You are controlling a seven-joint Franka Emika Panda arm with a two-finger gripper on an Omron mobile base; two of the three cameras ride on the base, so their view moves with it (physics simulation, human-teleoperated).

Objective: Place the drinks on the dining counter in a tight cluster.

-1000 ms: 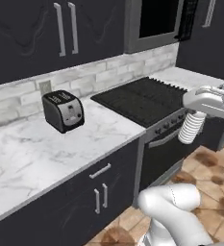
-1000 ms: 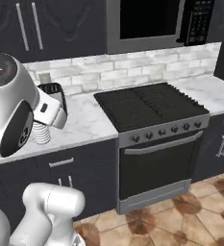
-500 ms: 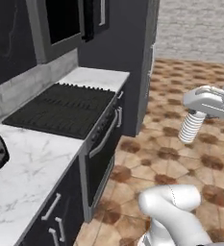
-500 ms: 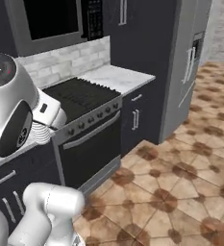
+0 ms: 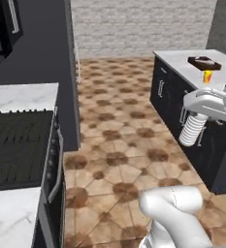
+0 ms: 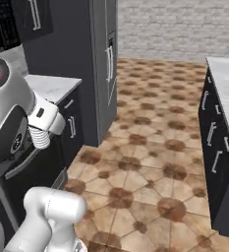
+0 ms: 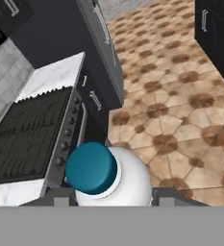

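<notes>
One pincer (image 7: pixel 108 194) clamped on teal-capped bottle (image 7: pixel 106 175), arm raised

black stove (image 5: pixel 17 145), tiled floor (image 5: pixel 119 121)

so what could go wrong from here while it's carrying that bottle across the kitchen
1. The white bottle with the teal cap sits between the gripper fingers, but the contact itself is hidden, so it could slip while the base drives.
2. The dining counter already holds a dark tray and a small yellow item; setting the bottle down nearby could knock them.
</notes>
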